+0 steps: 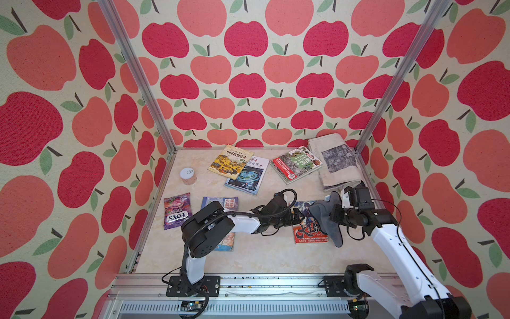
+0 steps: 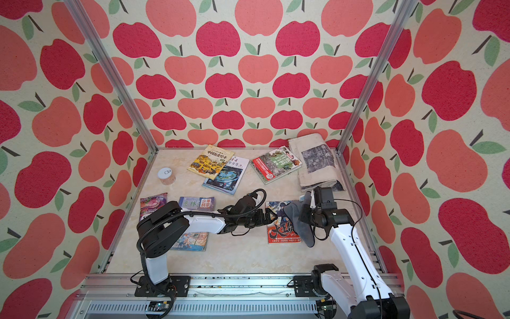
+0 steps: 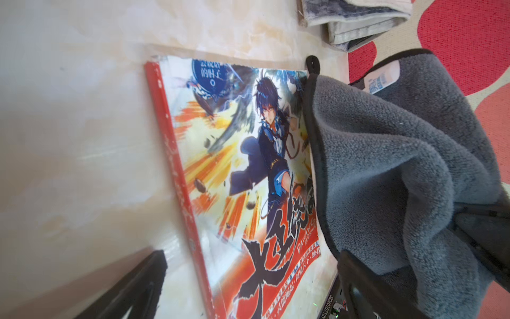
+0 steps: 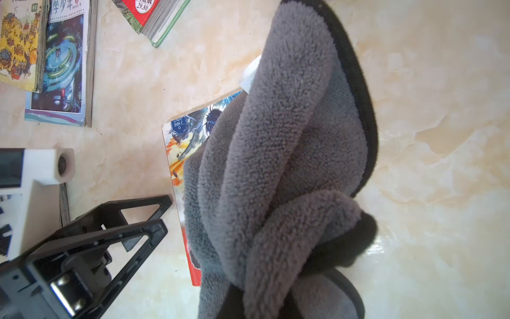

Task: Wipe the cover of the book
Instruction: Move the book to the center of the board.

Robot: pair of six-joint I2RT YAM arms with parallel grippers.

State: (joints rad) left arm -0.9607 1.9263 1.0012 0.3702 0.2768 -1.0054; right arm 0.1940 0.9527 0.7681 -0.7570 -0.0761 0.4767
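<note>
the book lies flat, cover up, on the near right part of the table, with its red spine toward the left. the right gripper is clamped tight on a bunched grey cloth. the cloth hangs over the right side of the cover and hides it, while the left side, with the figure and black title, is bare. the left gripper has its jaws spread wide and holds nothing. it sits low, just beside the spine edge; whether it touches, i cannot tell. at the far side lie two overlapping books and a folded printed bundle.
</note>
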